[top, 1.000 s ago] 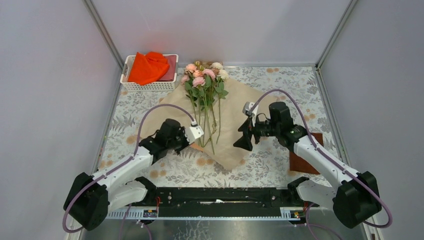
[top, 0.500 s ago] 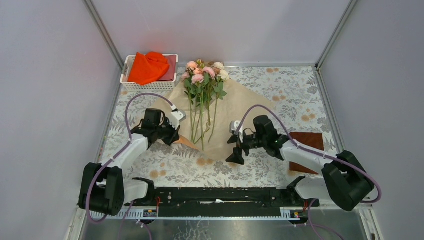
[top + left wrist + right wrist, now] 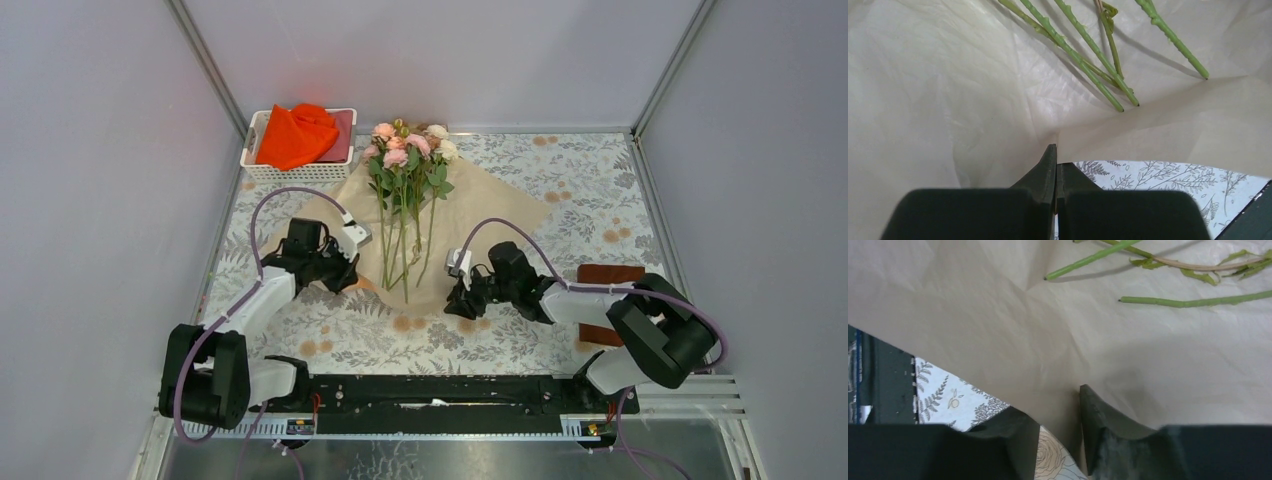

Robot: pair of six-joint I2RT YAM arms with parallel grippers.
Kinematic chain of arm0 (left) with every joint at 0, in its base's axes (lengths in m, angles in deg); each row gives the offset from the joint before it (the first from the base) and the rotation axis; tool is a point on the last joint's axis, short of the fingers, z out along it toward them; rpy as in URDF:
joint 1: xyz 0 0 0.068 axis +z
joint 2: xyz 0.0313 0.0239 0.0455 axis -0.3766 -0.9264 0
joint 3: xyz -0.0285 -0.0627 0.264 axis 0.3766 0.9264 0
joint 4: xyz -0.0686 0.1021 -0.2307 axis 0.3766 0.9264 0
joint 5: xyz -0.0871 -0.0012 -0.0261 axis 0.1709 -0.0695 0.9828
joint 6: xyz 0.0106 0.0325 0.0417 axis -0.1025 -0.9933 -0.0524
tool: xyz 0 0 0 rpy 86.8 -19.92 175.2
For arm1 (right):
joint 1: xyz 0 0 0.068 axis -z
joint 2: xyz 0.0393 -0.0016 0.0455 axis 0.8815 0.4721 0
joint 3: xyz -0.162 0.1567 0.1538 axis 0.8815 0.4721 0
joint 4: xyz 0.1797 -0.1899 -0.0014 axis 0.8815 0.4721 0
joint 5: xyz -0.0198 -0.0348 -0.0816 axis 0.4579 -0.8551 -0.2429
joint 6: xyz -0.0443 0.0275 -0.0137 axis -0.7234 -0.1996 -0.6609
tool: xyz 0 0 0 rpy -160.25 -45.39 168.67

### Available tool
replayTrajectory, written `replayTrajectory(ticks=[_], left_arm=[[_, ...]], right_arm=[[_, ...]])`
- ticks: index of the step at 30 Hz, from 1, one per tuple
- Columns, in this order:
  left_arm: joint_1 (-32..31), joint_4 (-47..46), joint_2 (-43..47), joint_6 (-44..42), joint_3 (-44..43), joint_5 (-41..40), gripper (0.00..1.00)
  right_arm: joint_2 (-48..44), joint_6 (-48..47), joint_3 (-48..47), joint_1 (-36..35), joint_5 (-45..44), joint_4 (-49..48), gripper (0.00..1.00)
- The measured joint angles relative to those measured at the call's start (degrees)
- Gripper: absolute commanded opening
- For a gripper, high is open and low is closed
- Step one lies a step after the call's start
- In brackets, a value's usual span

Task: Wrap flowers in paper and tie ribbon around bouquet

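Grey leaf-print mat [image 3: 600,200] underneath, peach paper [image 3: 480,200] spread wide across it, flowers [image 3: 405,160] laid down the middle, stem ends just ahead of both sets of fingers. Left gripper [image 3: 1055,150] clamped tight on the paper's edge, same as a second ago. Right gripper [image 3: 1050,402] down from its hover, jaws narrowed from wide to mostly shut, straddling the near edge, not pinching yet. Probably one squeeze short of folding.
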Motion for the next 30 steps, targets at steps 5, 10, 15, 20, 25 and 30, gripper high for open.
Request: replayTrajectory(ticks=[5,10,15,20,25,30], left_arm=[[0.3,2.7,0.1,-5.2,0.0,-1.7,0.01],[0.3,8.6,-0.2,-13.4,0.0,-5.9,0.76],[-0.9,17.9,-0.5,-19.1,-2.7,-7.1,0.96],[-6.1,22.1,2.1,-20.7,-8.5,-1.2,0.99],[-7.4,24.1,0.6,-20.0,-14.9,8.1,0.99],[-10.3,24.2,-3.1,-17.6,-15.6,12.5,0.9]], right_arm=[[2.8,6.7,-0.1,0.0,-2.0,-1.2,0.02],[3.7,14.5,-3.5,0.0,-1.9,2.7,0.0],[4.9,20.5,-10.8,0.0,0.1,10.1,0.0],[8.7,22.9,-19.8,0.0,0.6,19.8,0.0],[12.2,23.7,-25.5,0.0,0.6,27.0,0.0],[14.4,23.6,-27.7,0.0,0.5,31.5,0.03]])
